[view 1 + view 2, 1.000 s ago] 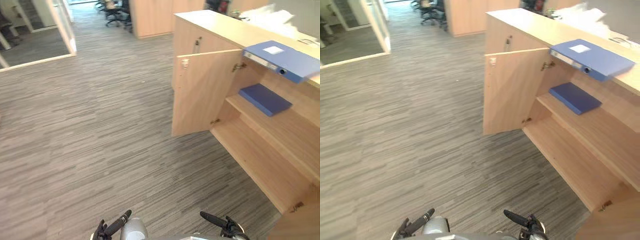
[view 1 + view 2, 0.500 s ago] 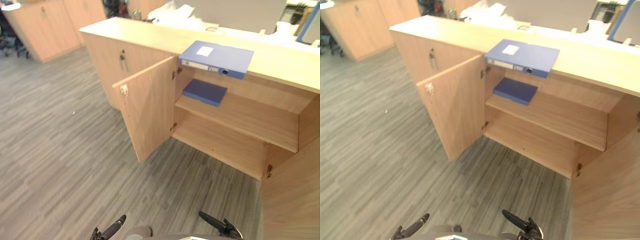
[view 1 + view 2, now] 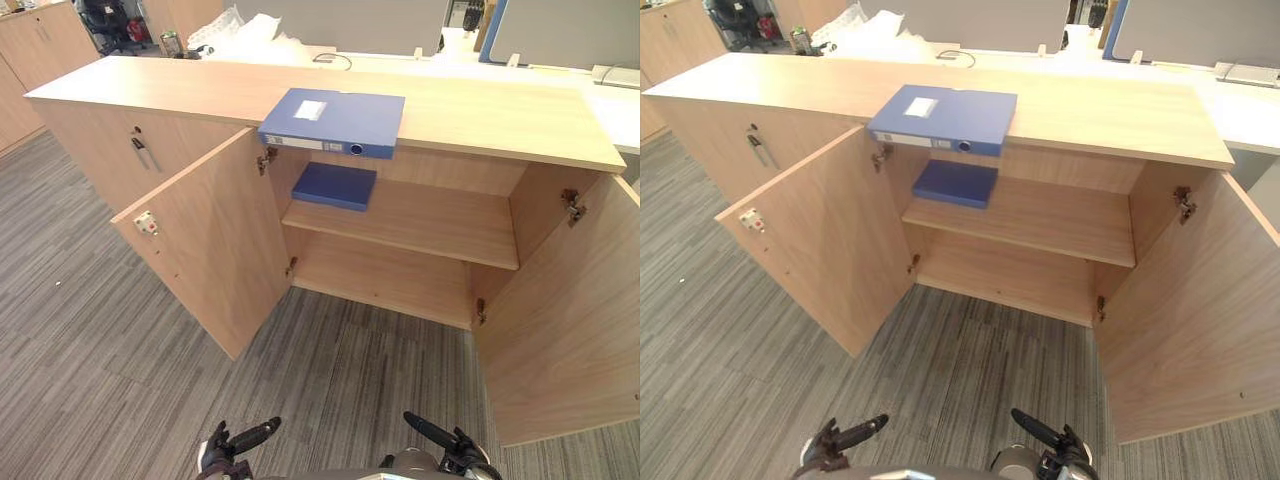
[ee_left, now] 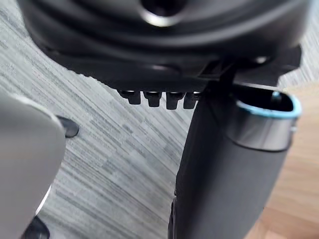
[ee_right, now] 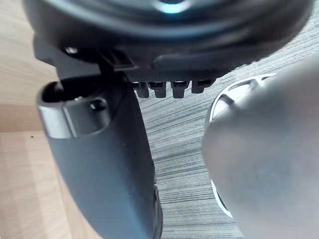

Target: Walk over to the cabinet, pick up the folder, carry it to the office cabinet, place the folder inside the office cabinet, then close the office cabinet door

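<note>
Left eye view: we see the blue folder (image 3: pixel 333 121) lying flat on top of the office cabinet (image 3: pixel 500 115), its spine jutting just past the front edge above the opening. Both doors stand open, the left door (image 3: pixel 212 250) and the right door (image 3: pixel 565 320). A darker blue folder (image 3: pixel 335 186) lies on the upper shelf (image 3: pixel 440 218). Our left hand (image 3: pixel 250 438) and right hand (image 3: pixel 432 432) hang low over the grey carpet (image 3: pixel 90 340), relaxed and unclenched, thumbs straight, holding nothing.
</note>
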